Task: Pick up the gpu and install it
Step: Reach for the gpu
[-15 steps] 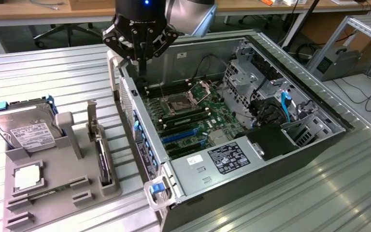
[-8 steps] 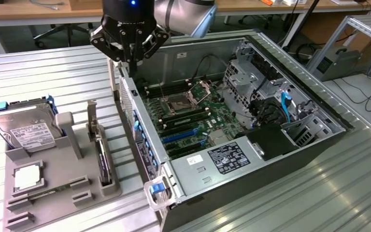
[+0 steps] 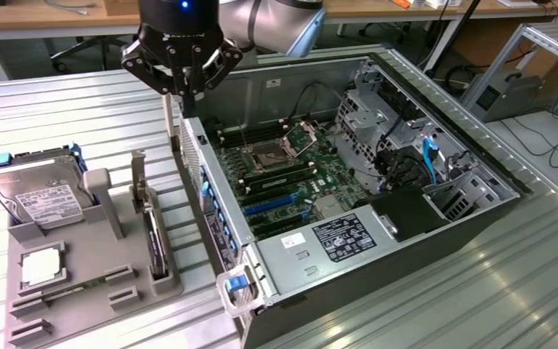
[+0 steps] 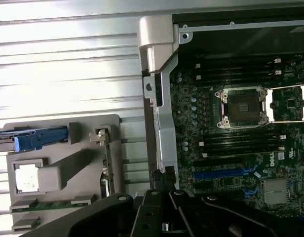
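Note:
The gpu point(image 3: 153, 233) stands on its edge in a slot of the grey holder point(image 3: 95, 291), its silver bracket end pointing up and away. In the wrist view the gpu point(image 4: 106, 165) appears as a thin green-edged strip in the holder point(image 4: 88, 123). My gripper point(image 3: 185, 98) hangs shut and holding nothing above the left wall of the open computer case point(image 3: 211, 211), well above and behind the gpu. Its black fingers point(image 4: 162, 185) meet over the case's edge.
The holder also carries a silver hard drive point(image 3: 37, 193) in a blue frame, a square CPU chip point(image 3: 41, 265) and a memory stick point(image 3: 66, 292). Inside the case lie the motherboard's open CPU socket point(image 4: 241, 108), blue expansion slots point(image 4: 223, 173) and a power supply point(image 3: 342, 236).

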`<state>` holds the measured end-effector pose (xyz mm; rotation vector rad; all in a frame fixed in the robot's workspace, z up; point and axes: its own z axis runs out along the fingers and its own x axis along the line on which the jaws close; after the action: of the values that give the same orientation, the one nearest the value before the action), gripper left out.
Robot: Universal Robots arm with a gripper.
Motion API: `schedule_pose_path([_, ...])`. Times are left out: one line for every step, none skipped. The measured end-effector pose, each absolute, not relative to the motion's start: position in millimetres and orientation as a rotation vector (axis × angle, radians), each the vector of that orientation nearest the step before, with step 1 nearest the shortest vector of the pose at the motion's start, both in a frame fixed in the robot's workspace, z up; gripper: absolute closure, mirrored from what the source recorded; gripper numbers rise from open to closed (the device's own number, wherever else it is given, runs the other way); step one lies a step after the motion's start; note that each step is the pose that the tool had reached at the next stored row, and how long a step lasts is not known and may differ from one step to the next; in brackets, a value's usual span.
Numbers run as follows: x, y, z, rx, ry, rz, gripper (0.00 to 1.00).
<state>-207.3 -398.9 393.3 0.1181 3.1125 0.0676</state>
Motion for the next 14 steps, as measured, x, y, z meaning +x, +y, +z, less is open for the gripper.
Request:
schedule_pose_path([-208.8, -398.9, 393.3, 0.118, 3.113, 0.068, 0.89])
schedule_pose_path([-209.3, -398.9, 393.3, 0.118, 3.113, 0.068, 0.89])
schedule_pose_path([-209.3, -398.9, 393.3, 0.118, 3.112, 0.068, 0.89])
schedule_pose_path([-209.3, -398.9, 393.3, 0.118, 3.113, 0.068, 0.89])
schedule_pose_path([-209.4, -398.9, 393.3, 0.118, 3.112, 0.068, 0.89])
schedule_pose_path([-209.5, -398.9, 393.3, 0.118, 3.112, 0.068, 0.89])
schedule_pose_path([-209.4, -398.9, 393.3, 0.118, 3.113, 0.068, 0.89])
schedule_pose_path([-209.4, -398.9, 393.3, 0.118, 3.112, 0.068, 0.89])
schedule_pose_path([-209.4, -398.9, 393.3, 0.118, 3.113, 0.068, 0.89])
schedule_pose_path([-209.5, -398.9, 393.3, 0.118, 3.113, 0.068, 0.89])
schedule_pose_path([-209.5, -398.9, 393.3, 0.118, 3.112, 0.068, 0.89])
schedule_pose_path([-209.5, -398.9, 393.3, 0.118, 3.112, 0.068, 0.89])
schedule_pose_path([-209.4, -398.9, 393.3, 0.118, 3.112, 0.068, 0.89])
schedule_pose_path([-209.5, -398.9, 393.3, 0.118, 3.112, 0.068, 0.89])
